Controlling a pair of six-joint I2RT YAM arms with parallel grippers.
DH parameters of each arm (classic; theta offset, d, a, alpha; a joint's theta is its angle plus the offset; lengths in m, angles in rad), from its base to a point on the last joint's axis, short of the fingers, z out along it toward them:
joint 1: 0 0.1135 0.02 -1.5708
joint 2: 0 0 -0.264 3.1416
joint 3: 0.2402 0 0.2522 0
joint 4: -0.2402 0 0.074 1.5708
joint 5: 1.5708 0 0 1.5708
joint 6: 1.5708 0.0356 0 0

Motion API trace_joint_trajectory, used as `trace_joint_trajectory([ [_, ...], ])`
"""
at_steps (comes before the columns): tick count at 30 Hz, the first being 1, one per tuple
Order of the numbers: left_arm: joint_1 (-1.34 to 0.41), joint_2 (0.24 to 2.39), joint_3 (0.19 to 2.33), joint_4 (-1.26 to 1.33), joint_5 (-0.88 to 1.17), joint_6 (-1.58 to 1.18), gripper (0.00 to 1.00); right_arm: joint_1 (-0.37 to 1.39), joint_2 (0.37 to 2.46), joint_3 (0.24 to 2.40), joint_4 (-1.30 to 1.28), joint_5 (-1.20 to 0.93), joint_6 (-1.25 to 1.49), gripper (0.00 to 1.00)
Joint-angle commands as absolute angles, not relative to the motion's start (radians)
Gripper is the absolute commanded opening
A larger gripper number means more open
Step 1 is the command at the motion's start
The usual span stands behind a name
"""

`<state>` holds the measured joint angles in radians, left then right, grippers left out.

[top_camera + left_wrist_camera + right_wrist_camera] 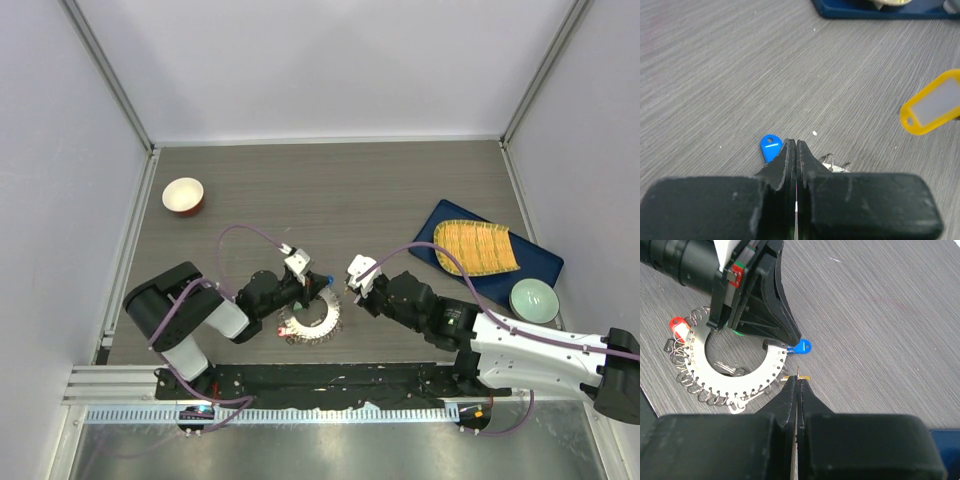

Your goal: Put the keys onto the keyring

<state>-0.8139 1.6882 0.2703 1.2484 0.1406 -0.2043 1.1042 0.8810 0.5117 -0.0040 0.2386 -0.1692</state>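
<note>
The keyring [700, 360], a flat grey ring with small wire loops around its rim, lies on the table [312, 320]. My left gripper [790, 337] is shut above its rim next to a blue tag [802, 346]. A red tag [677, 325] hangs at the ring's left side, and silver keys [727, 369] lie in its hole. My right gripper [797, 380] is shut on a thin key seen edge-on, just off the ring's rim. That key's yellow tag [932, 102] hangs in the air in the left wrist view, where the left gripper [796, 145] hovers near the blue tag [771, 146].
A red-and-white bowl [183, 195] stands at the back left. At the right, a blue tray [540, 262] carries a yellow ridged thing [478, 247], with a pale green bowl [533, 298] by it. Frame rails run along both table sides.
</note>
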Motion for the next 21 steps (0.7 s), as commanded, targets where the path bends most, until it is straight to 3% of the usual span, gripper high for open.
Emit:
trace_joint_trajectory([
  [1, -0.827, 1.576, 0.271, 1.221, 0.101, -0.238, 0.0, 1.108, 0.861, 0.508, 0.043, 0.265, -0.153, 0.01],
  [16, -0.836, 1.396, 0.472, 0.485, 0.041, -0.222, 0.0, 1.109, 0.871, 0.511, 0.04, 0.264, -0.155, 0.01],
  [21, -0.836, 1.379, 0.517, 0.348, 0.046, -0.222, 0.0, 1.109, 0.874, 0.512, 0.04, 0.265, -0.155, 0.01],
])
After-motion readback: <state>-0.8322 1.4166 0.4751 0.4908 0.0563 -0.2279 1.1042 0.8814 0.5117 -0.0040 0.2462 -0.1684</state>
